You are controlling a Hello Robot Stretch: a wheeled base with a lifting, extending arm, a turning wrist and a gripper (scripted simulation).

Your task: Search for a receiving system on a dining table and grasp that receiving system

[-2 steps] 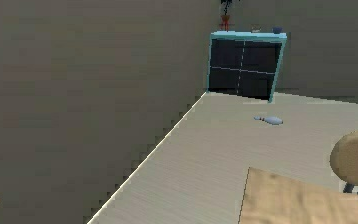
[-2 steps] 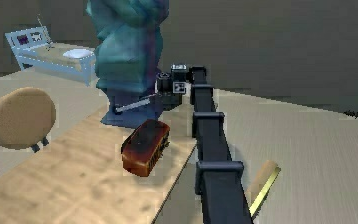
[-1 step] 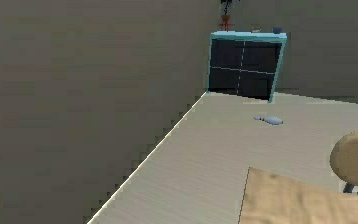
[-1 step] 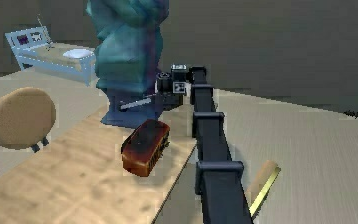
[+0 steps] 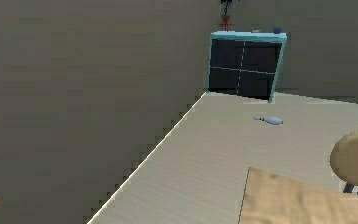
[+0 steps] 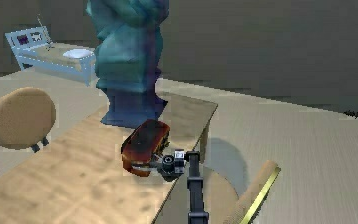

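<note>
Although the tool sits right at the near end of a red-brown boxy device, it cannot be told whether the tool touches the device or holds anything. How its thin fingers are set cannot be told either. The device has a dark face and rounded corners, which could suit a radio-like receiver, and it lies flat on the wooden table, near the table's right-hand edge in the arm side view. The dark arm rises from the bottom of that view, just off that same edge of the table, and ends at the device.

Farther along the table from the device, a tall teal statue stands upright on a dark blue base, its top cut off by the frame. A round-backed tan chair stands at the table's left side, and a second chair with a curved yellowish rim stands at its right side, close to the arm. Well beyond the table, a pale blue bed-like piece of furniture stands against the dark wall.

In the forward view a corner of the table lies at the bottom right, with a tan chair back beside it. Well apart from the table, a teal cabinet with dark panels stands against the wall, with a small red thing on top. A small whitish object lies on the pale floor between the table and the cabinet.
</note>
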